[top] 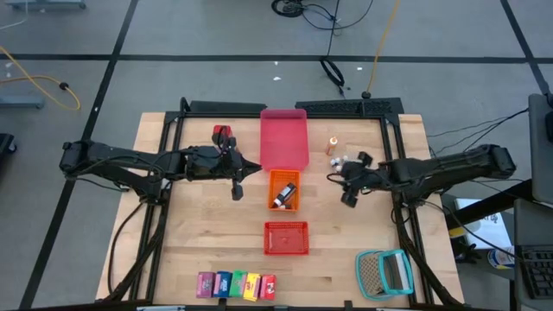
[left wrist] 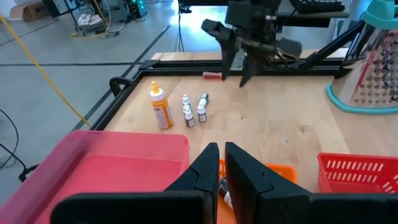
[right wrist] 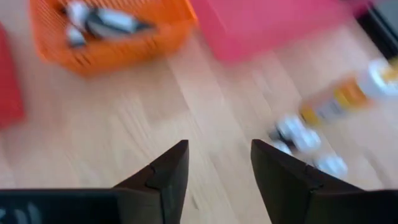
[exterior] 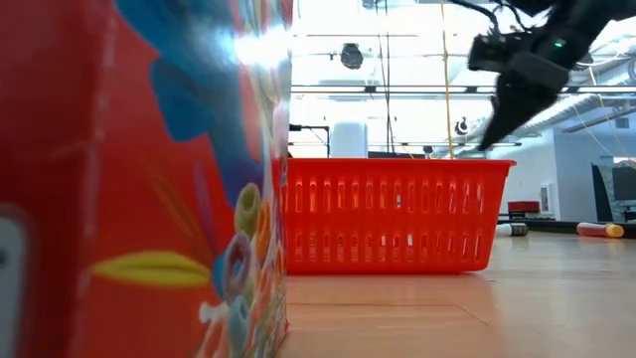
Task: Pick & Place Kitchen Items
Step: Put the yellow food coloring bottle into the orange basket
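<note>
While right gripper point(right wrist: 217, 168) gapes empty over wood-grain table point(right wrist: 155, 118), left gripper point(left wrist: 219, 163) closed (slotted orange basket point(left wrist: 280, 171) below).

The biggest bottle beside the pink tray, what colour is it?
Orange bottle with a white cap; clearest in the left wrist view.

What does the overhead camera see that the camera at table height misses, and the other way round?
Only the overhead view shows the left gripper shut, the open right gripper beside the tiny bottles, the pink tray, the orange basket with bottles inside, the teal-framed mesh item and the whole row of cartons.

Only the table-height view shows the room behind the table, with its bright ceiling lights.

Both show the red basket and the red carton, which fills the left side of the table-height view.
</note>
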`<state>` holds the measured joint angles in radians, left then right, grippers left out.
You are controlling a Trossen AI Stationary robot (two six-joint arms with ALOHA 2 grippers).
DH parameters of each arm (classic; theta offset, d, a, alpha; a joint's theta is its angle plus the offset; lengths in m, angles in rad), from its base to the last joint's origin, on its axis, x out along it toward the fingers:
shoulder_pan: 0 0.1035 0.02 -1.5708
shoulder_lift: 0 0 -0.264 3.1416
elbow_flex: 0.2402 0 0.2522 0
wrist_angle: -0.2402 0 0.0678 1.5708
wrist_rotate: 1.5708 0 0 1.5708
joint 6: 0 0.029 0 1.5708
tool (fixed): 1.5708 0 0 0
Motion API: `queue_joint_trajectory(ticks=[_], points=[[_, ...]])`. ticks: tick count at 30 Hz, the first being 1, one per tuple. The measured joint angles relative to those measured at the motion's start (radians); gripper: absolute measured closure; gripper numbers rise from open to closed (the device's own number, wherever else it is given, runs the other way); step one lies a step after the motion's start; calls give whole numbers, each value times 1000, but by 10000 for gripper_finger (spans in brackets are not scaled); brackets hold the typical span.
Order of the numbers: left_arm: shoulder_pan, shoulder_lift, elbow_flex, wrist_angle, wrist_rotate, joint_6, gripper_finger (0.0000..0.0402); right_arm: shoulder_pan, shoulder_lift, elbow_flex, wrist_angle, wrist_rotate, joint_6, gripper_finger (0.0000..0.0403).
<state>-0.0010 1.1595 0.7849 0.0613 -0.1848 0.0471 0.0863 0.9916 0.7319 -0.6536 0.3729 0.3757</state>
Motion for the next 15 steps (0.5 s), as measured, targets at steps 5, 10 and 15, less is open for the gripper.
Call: queue_joint_trajectory(ticks=[5,10,15], points=[[0,0,0,0,0,1,371,-47,-43,0,-200,1,52,203],[0,0,0,0,0,1,371,-112,-42,0,-344,-4,62,172],[0,0,0,1,0,-1,371,-188,-34,0,-436,-8,110,152]])
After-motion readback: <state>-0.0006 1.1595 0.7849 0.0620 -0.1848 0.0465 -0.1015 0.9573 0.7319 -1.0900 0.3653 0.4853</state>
